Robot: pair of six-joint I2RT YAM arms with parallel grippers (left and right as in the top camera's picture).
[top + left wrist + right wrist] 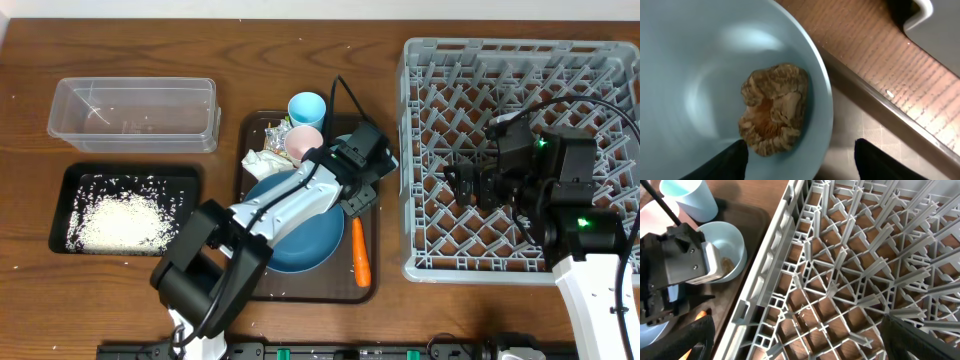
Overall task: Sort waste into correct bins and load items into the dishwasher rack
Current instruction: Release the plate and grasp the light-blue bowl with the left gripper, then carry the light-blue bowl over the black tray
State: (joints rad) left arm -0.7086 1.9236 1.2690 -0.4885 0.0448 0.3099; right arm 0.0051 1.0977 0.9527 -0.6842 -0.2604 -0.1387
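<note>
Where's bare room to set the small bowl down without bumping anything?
Bare wood: between the clear tub and the dishwasher rack, past the light blue cup. The rack shows no dishes; its left columns are free, the right gripper hangs over its middle. Crowded: the serving tray under the left gripper; the strip between tray and rack is narrow.

glossy light blue bowl (690, 75), rough matt lump (774, 107), plastic rack (410, 150)

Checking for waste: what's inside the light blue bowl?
One brownish lump lies in the bowl. What is under the lump, and the bowl's cropped side, cannot be seen.
</note>
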